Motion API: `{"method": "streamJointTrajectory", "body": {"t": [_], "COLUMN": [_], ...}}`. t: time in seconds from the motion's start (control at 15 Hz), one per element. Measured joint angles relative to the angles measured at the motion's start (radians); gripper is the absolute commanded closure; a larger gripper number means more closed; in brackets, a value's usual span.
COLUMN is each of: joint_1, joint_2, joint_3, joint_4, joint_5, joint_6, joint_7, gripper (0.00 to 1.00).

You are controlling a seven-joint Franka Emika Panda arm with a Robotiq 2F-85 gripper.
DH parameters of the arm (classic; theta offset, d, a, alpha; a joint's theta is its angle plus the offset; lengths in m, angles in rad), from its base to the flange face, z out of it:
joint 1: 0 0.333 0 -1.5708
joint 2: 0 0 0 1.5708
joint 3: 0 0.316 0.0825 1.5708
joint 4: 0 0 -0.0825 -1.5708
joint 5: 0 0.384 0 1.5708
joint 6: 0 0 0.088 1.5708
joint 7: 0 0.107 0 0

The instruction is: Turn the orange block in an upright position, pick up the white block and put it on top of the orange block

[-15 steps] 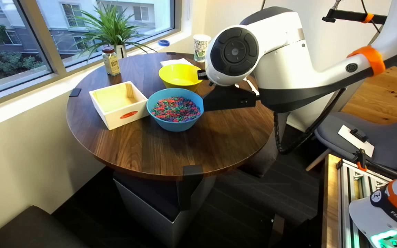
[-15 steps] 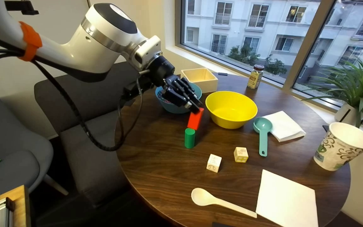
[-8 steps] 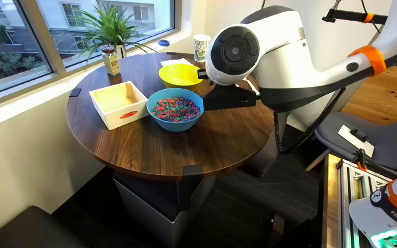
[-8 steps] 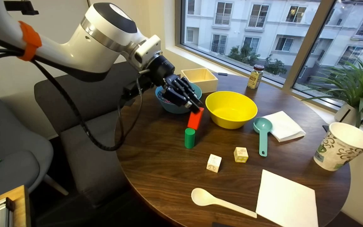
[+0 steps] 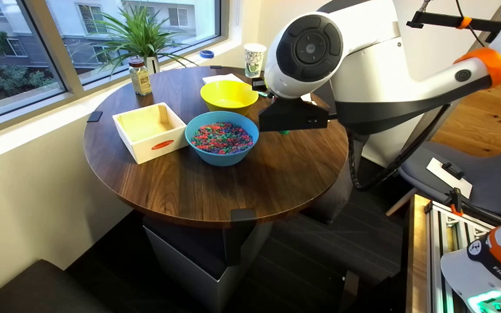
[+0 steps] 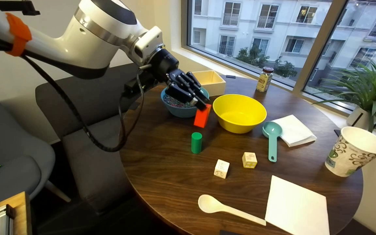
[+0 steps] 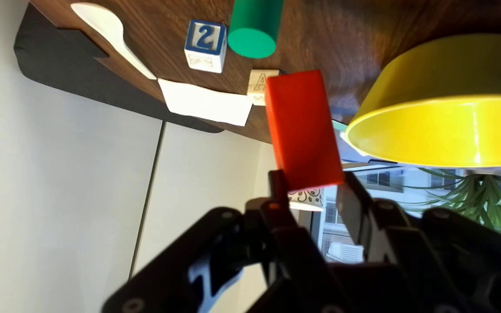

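The orange block (image 6: 201, 117) is pinched between the fingertips of my gripper (image 6: 204, 106) and tilts downward from them, seemingly off the table. In the wrist view the same orange block (image 7: 305, 130) fills the gap between the fingers (image 7: 278, 187), its far end sticking out beyond the tips. Two small pale cubes lie on the table: a cube (image 7: 205, 45) showing a blue-framed 2 and a wooden cube (image 7: 260, 87) showing an A. I cannot tell whether either is the white block. In an exterior view the arm (image 5: 296, 119) hides the fingers and orange block.
A green cylinder (image 6: 196, 143) stands upright in front of the held block. Close by are the yellow bowl (image 6: 240, 128) and the blue bowl (image 5: 222, 159) of coloured bits. A wooden box (image 5: 157, 148), teal scoops (image 6: 273, 143), a wooden spoon (image 6: 230, 209) and a paper cup (image 6: 354, 151) surround them.
Over the last half second the arm has risen, carrying the orange block up and away from the green cylinder. The grip has stayed on it. The objects on the table have not moved.
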State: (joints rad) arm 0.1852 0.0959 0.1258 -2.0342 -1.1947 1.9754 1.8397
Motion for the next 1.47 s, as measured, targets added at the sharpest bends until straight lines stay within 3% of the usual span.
{"method": "streamJointTrajectory", "body": {"t": [0.07, 0.33, 0.4, 1.0, 1.47], "joint_1": [0.000, -0.002, -0.002, 0.004, -0.002], "joint_2": [-0.010, -0.012, -0.012, -0.032, -0.064], "joint_3": [0.003, 0.005, 0.005, 0.023, 0.025], "joint_4": [-0.009, -0.008, -0.008, -0.022, -0.093], "joint_5": [0.000, 0.000, 0.000, -0.002, -0.039], "joint_6": [0.003, 0.003, 0.003, 0.003, 0.000], "joint_7": [0.005, 0.004, 0.004, 0.029, 0.166], "gripper": [0.66, 0.66, 0.91, 0.91, 0.91]}}
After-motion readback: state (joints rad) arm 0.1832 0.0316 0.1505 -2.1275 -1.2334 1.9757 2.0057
